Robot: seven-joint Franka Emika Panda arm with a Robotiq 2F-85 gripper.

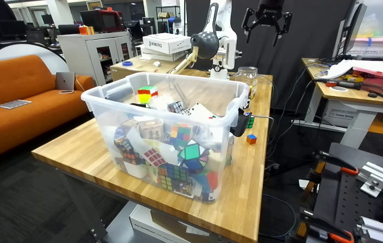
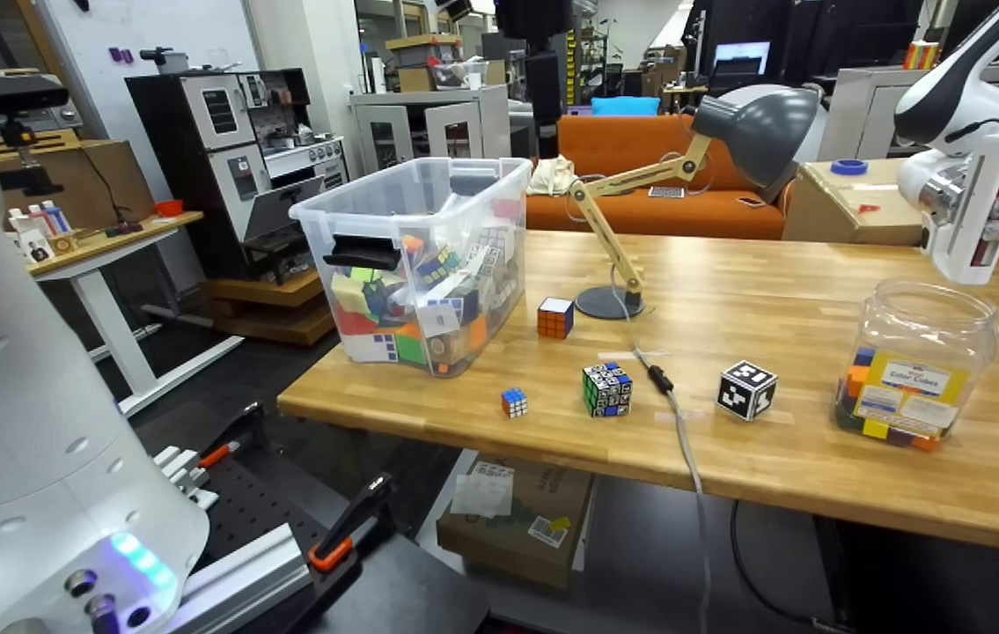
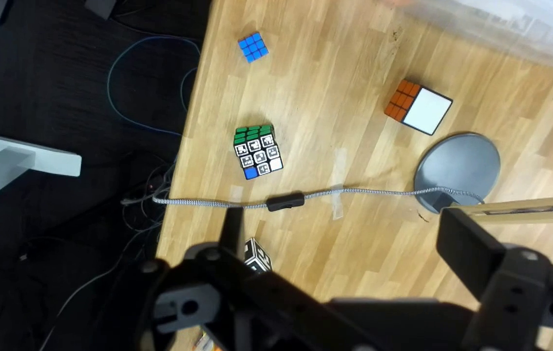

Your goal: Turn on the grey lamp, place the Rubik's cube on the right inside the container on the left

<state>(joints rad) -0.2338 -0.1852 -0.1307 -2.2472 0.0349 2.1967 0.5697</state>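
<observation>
The clear container (image 1: 157, 113) stands at one table end, holding several cubes; its rim shows in the wrist view (image 3: 539, 22). A small cube with blue and orange faces (image 1: 251, 139) lies near the table edge, also in the wrist view (image 3: 253, 47). A larger orange and white cube (image 2: 555, 318) sits between container and lamp. Which is meant I cannot tell. The grey lamp (image 2: 750, 132) stands behind; whether it is lit is unclear. Its black cord switch (image 3: 285, 201) lies on the table. My gripper (image 1: 261, 38) is open and empty, high above the table.
A green and blue patterned cube (image 2: 607, 390) lies beside the cord. A black and white marker cube (image 2: 747, 389) and a clear jar of colour cubes (image 2: 917, 370) stand farther along. The lamp's wooden arm (image 2: 609, 238) rises from its base (image 3: 459, 165). Another white arm (image 2: 979, 167) stands behind.
</observation>
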